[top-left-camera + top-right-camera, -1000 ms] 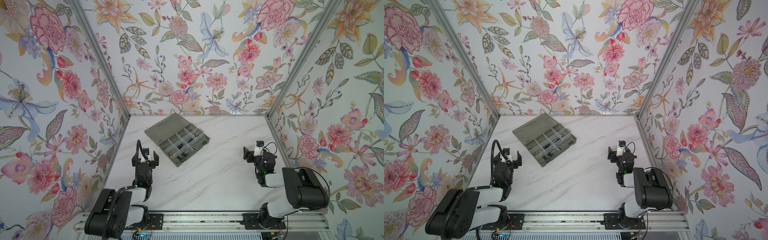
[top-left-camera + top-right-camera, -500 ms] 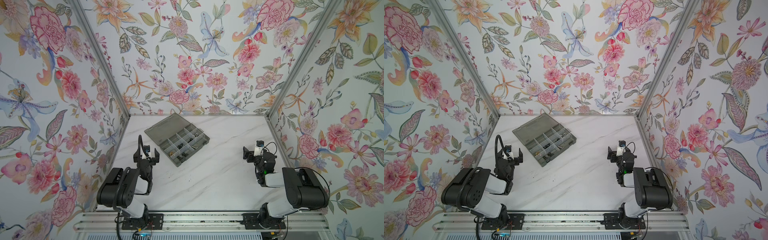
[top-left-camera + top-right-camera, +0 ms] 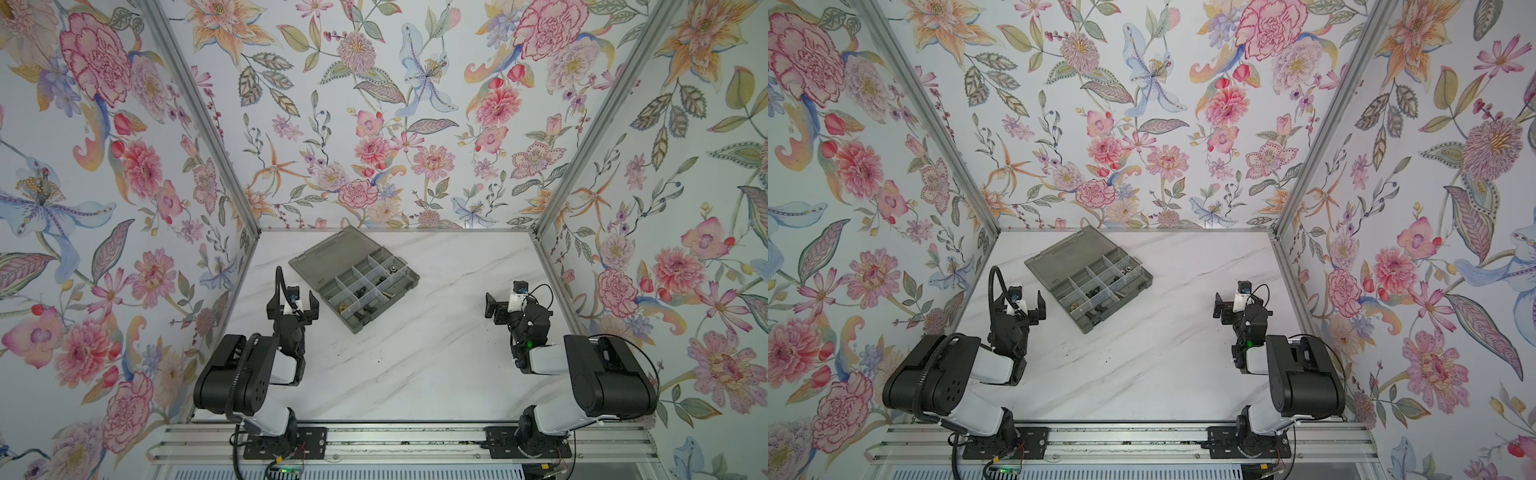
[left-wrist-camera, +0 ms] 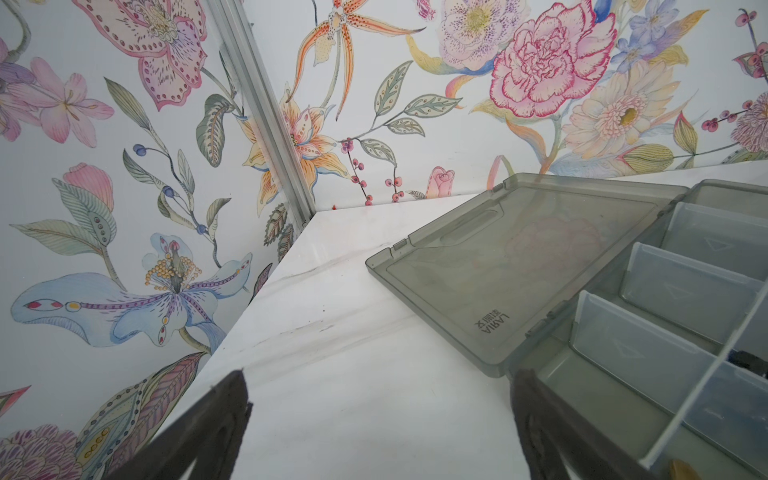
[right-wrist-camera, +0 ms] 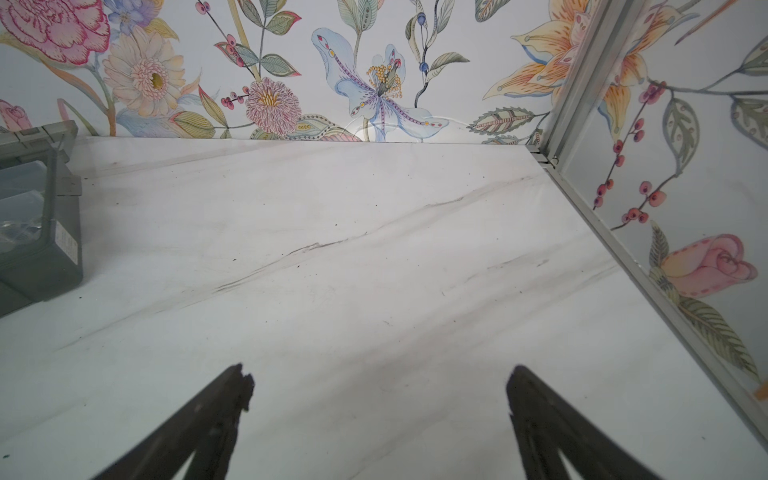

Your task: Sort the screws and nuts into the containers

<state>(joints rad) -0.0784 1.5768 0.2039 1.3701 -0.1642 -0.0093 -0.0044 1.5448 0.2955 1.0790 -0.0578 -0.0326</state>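
Top views, both: floral walls (image 3: 124,208) on 3 sides, largest thing in shot. Below them, white marble table (image 3: 415,374). At front edge, 2 black-and-white arms folded up: left arm (image 3: 237,378), right arm (image 3: 602,374).

Next in size, smoky-grey box (image 3: 386,303) on table, back-left of centre, set at an angle to the walls. Lid (image 3: 334,257) open, lying flat toward back-left corner. Compartments (image 3: 337,291) split by clear dividers.

Left hand (image 3: 293,306) just beside box's near-left side, raised off table, not touching it. Fingers (image 4: 216,419) spread wide, nothing gripped. Past them in left wrist view, table, floral walls & much of the box.

Right hand (image 3: 493,309) well apart from box, near right wall. Side-on in both top views, so spread hard to judge there. Per right wrist view, fingers wide apart w/ only table between.

Smallest: parts lying in compartments. Dark bits (image 3: 362,293) in middle ones, silver bit (image 3: 392,270) toward far-right end, brass bit (image 3: 343,307) toward near-left end. Too small to tell screw from nut.
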